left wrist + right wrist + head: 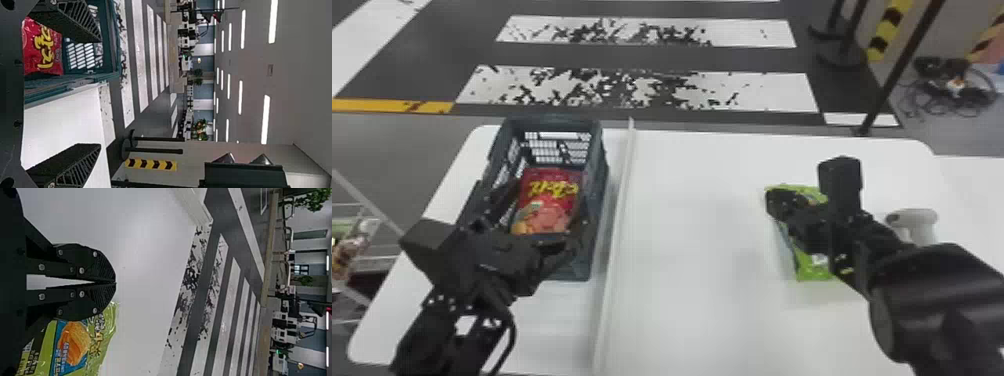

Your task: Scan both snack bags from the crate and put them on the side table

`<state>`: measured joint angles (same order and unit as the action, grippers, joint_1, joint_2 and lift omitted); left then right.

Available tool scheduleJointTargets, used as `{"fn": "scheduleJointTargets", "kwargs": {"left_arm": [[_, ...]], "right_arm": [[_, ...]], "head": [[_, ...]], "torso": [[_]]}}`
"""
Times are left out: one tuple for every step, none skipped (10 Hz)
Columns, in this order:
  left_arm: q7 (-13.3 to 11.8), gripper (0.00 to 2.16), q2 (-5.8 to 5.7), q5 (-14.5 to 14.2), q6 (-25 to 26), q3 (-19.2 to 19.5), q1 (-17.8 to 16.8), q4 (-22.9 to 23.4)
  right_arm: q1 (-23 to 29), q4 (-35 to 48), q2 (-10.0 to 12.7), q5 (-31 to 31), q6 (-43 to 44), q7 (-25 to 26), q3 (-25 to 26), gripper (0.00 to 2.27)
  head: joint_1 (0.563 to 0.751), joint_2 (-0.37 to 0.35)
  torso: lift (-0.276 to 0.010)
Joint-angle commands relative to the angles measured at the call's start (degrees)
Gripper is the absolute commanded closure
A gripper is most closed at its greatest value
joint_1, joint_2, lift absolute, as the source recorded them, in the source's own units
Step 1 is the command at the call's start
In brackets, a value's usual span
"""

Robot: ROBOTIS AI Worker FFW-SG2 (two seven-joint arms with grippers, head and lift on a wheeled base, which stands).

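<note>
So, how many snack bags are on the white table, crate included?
2: a red bag, inside the dark plastic crate; a green bag, on the white table beside the right tool. The left arm may hide more.

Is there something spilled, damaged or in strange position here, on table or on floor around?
I see no spill; the red bag lies in the crate, the green bag on the table. Beyond the table, white floor stripes have ragged dark patches, like worn paint, and cables lie tangled.
</note>
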<state>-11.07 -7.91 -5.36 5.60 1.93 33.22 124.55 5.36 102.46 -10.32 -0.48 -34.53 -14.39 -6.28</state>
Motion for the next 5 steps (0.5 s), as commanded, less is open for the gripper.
{"fn": "scheduleJointTargets", "kwargs": {"left_arm": [[0.0,0.04,0.0,0.0,0.0,0.1,0.0,0.1],[0.0,0.04,0.0,0.0,0.0,0.1,0.0,0.1],[0.0,0.04,-0.09,0.0,0.0,0.1,0.0,0.1],[0.0,0.04,-0.09,0.0,0.0,0.1,-0.1,0.1],[0.0,0.04,-0.09,-0.1,0.0,0.0,-0.1,0.0]], "right_arm": [[3.4,7.6,0.0,-1.0,-2.3,1.3,2.8,0.01],[5.0,10.5,-0.1,-1.2,-4.6,1.9,5.9,0.0],[5.9,12.1,-0.1,-1.2,-8.1,1.9,9.4,0.01],[6.9,12.9,-0.2,-1.2,-11.0,2.2,13.1,0.02],[8.2,13.0,-0.6,-1.3,-11.8,2.5,16.6,0.03]], "head": [[0.695,0.03],[0.695,0.025],[0.695,0.006],[0.695,-0.032],[0.695,-0.078]], "torso": [[-0.087],[-0.087],[-0.087],[-0.087],[-0.087]]}}
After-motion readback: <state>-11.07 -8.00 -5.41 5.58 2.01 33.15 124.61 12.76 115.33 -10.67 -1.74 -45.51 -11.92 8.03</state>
